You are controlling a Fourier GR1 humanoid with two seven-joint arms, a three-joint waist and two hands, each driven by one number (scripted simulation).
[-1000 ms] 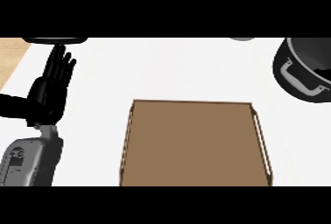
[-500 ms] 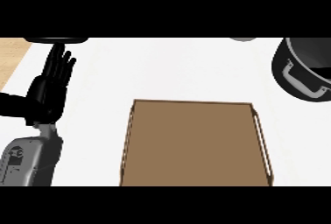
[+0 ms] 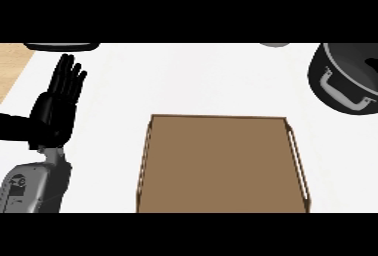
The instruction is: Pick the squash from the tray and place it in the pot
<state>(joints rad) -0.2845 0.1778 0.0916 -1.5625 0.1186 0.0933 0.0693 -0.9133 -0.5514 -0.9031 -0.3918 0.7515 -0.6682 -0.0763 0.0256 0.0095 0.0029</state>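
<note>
We see the left robot hand (image 3: 57, 107) open, fingers straight up, holding nothing, unmoved since earlier; the tray (image 3: 221, 165) shows no squash, pot (image 3: 347, 75) at far right of the surface (image 3: 199, 80)

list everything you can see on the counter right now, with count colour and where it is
tray: one, brown, centre of the counter toward the near edge; nothing shows on it
pot: one, black with a grey handle, upper right, cut by the view's edge
squash: none in view
dark object: one, black, top left edge, mostly cut off, cannot tell what it is
grey object: one, grey, top edge right of centre, only a sliver shows
counter: one, white, with a wood-coloured strip at the far left
left hand: one, black on a grey forearm, left side, open with fingers straight, resting
right hand: only a black bit shows, over the pot at the right edge of the view
</note>
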